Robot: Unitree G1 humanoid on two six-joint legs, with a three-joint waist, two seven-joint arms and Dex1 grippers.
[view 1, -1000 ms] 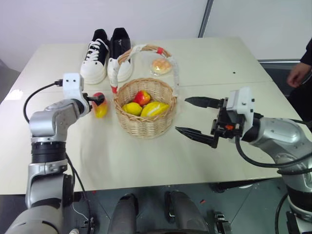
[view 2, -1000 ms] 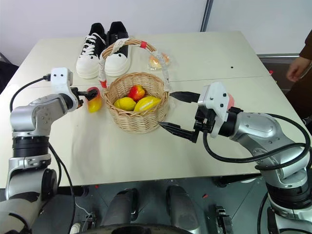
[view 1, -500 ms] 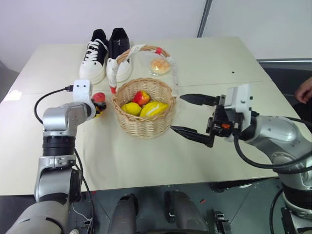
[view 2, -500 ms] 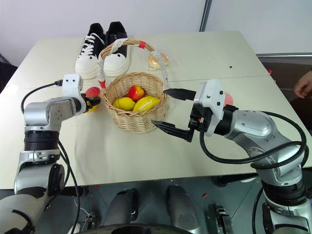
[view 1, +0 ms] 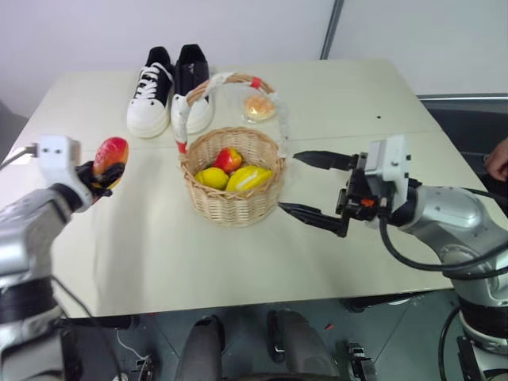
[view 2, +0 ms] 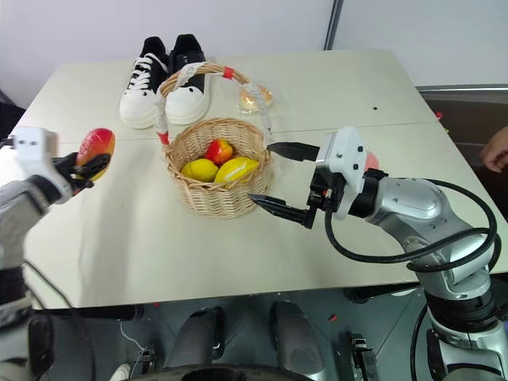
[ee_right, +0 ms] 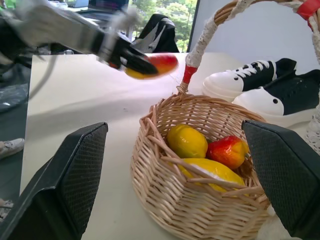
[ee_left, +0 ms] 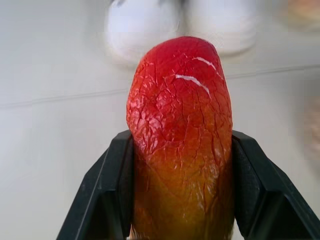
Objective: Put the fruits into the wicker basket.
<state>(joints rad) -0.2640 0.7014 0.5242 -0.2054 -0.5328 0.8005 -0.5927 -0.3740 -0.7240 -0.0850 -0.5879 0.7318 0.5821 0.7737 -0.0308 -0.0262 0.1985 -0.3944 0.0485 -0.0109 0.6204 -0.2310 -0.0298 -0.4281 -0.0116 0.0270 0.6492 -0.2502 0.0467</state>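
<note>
My left gripper [view 1: 101,176] is shut on the red-to-yellow mango [view 1: 109,154] and holds it in the air over the table's left side, well left of the wicker basket [view 1: 235,203]. In the left wrist view the mango [ee_left: 180,140] sits squeezed between both black fingers [ee_left: 107,190]. The basket holds a yellow fruit [view 1: 212,177], a red one [view 1: 229,159] and a second yellow one [view 1: 251,177]. My right gripper [view 1: 290,182] is open and empty just right of the basket, pointing at it. Something pink [view 2: 371,161] peeks out behind the right wrist.
A pair of black-and-white shoes [view 1: 171,87] stands behind the basket, and a wrapped bun [view 1: 260,107] lies to their right. A person's hand [view 1: 498,159] shows at the right edge. The table's front edge [view 1: 238,298] runs just below both arms.
The left gripper shut on the mango beside the basket, lifted it and drew it back to the left. The right gripper stayed where it was, open.
</note>
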